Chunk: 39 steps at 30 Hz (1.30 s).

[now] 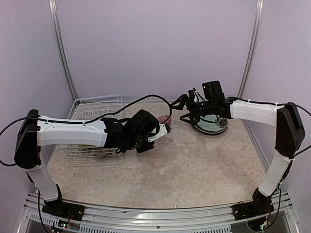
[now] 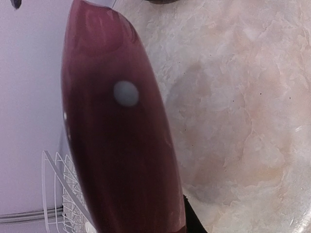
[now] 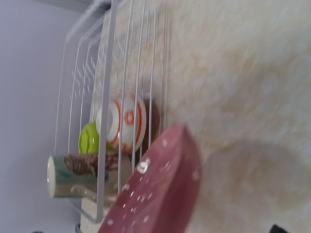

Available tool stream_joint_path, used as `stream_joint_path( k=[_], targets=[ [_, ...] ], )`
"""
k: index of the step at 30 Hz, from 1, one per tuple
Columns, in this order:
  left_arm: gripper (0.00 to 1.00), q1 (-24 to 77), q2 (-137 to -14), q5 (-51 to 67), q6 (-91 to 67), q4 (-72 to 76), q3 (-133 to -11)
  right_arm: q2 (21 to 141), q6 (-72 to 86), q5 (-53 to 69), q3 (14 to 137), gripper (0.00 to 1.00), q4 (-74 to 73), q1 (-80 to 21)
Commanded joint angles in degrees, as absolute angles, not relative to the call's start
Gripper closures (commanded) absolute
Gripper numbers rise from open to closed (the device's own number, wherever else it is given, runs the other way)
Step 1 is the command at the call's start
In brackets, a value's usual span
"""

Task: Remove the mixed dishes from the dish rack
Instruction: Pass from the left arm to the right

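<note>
My left gripper point(image 1: 165, 126) is shut on the edge of a pink polka-dot plate point(image 1: 164, 118) and holds it on edge above the table, right of the white wire dish rack point(image 1: 92, 109). The plate fills about a third of the left wrist view point(image 2: 116, 136), with one dark finger point(image 2: 194, 219) behind it. My right gripper point(image 1: 183, 110) is open, its jaws spread just right of the plate. In the right wrist view the plate point(image 3: 160, 194) is close in front. Behind it the rack point(image 3: 109, 73) holds a cream printed mug point(image 3: 73, 174), a lime-green bowl point(image 3: 90, 138) and a white-and-red bowl point(image 3: 124, 121).
A stack of plates point(image 1: 210, 126) with a pale blue-green one on top lies on the table under my right arm, at the back right. My left arm crosses over the rack's whole width. Purple walls close the back and the sides.
</note>
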State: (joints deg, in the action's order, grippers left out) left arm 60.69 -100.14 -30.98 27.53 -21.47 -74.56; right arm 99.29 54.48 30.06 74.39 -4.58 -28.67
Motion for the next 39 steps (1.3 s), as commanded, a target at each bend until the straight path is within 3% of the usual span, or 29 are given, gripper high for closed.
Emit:
stream_joint_path(
  k=[1, 5, 13, 25, 35, 39],
  targets=[
    [1.0, 61.9, -100.5, -36.7, 29.4, -13.1, -76.2, 103.6, 56.9, 32.8, 77.0, 0.01, -4.3, -32.0],
    [1.0, 62.5, -101.9, -38.5, 31.0, -12.0, -76.3, 105.8, 58.3, 34.4, 77.5, 0.04, -3.4, -33.8],
    [1.0, 62.9, -103.9, -40.4, 32.0, -11.3, -76.9, 106.0, 62.6, 36.2, 74.7, 0.21, 1.7, -34.8],
    [1.0, 64.0, -106.8, -43.2, 34.5, -8.9, -77.1, 107.7, 66.8, 38.6, 72.3, 0.28, 7.6, -34.8],
    [1.0, 64.2, -107.0, -43.7, 34.6, -8.4, -77.3, 108.8, 68.3, 38.2, 71.9, 0.46, 10.7, -34.8],
    [1.0, 64.2, -107.0, -43.9, 34.5, -8.3, -77.3, 108.6, 70.1, 38.1, 70.4, 0.73, 15.1, -34.6]
  ],
)
